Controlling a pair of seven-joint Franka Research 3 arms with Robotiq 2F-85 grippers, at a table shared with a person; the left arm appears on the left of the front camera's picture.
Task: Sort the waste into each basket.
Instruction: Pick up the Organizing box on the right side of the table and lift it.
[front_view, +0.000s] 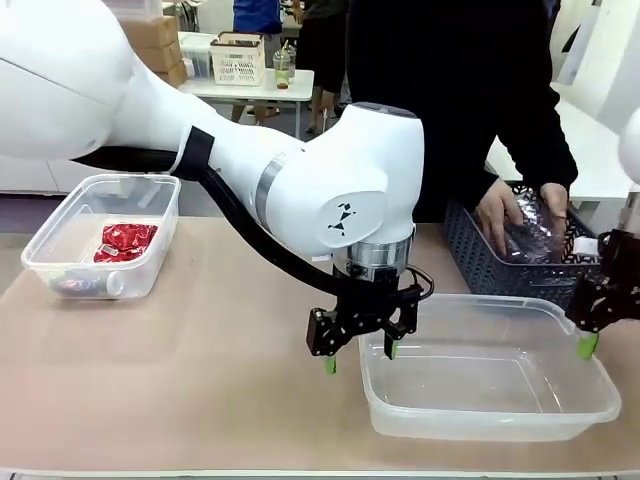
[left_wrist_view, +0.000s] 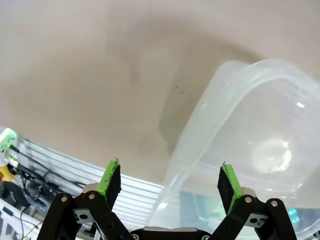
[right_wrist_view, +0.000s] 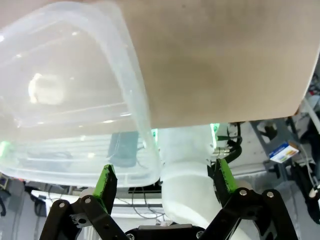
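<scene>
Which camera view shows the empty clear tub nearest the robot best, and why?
The front view: nearly the whole tub, rim, walls and bare floor, sits on the table. The left wrist view gives one rounded corner from above; the right wrist view gives another corner and its rim.

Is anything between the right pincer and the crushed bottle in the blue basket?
Yes. The person's hands rest on the crushed clear plastic bottle inside the dark blue lattice plastic basket. The basket's near wall also stands between the bottle and the open right pincer.
</scene>
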